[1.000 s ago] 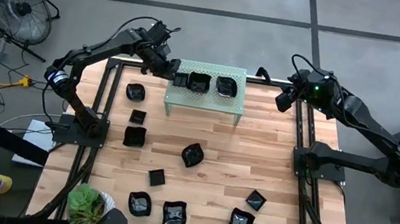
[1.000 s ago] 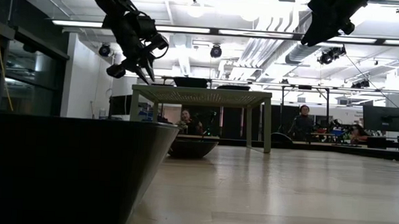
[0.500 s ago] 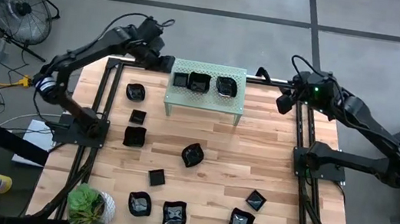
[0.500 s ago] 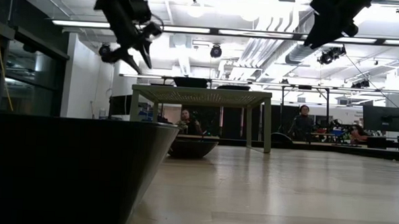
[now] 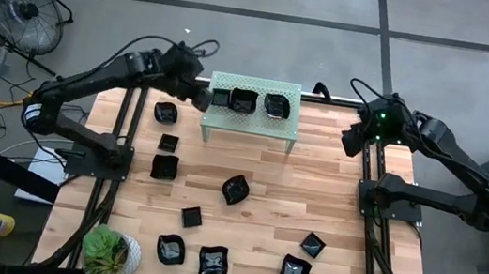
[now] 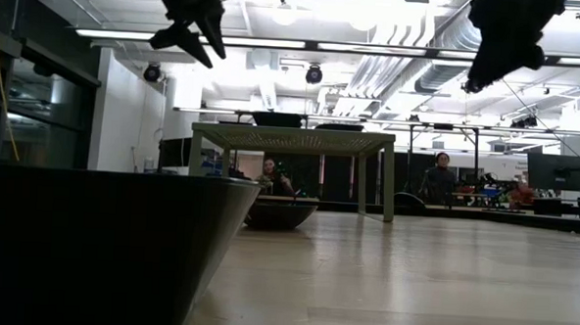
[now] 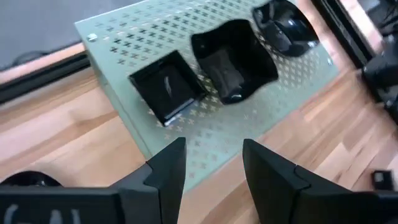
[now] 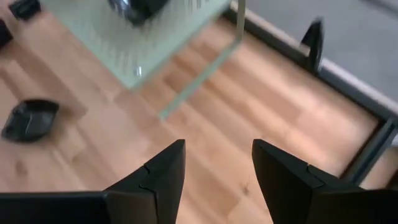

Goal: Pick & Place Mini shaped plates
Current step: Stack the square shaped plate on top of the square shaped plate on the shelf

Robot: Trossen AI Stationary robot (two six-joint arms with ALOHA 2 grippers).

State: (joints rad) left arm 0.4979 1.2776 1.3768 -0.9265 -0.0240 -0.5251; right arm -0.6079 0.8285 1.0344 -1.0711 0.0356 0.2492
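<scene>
Three mini shaped plates sit in a row on the pale green shelf: a square plate, a wavy-edged plate and a round plate. Several more black plates lie on the wooden table, among them one left of the shelf and one in the middle. My left gripper hovers high by the shelf's left end, open and empty. My right gripper hangs open and empty near the table's right edge, level with the shelf.
A green plant-like object sits at the table's near left corner. Black frame rails run along both sides. In the low view a big dark plate fills the foreground. People sit in the room beyond.
My left gripper opened, left the square plate on the shelf's left end and rose away from it. My right gripper shifted slightly and stayed open.
</scene>
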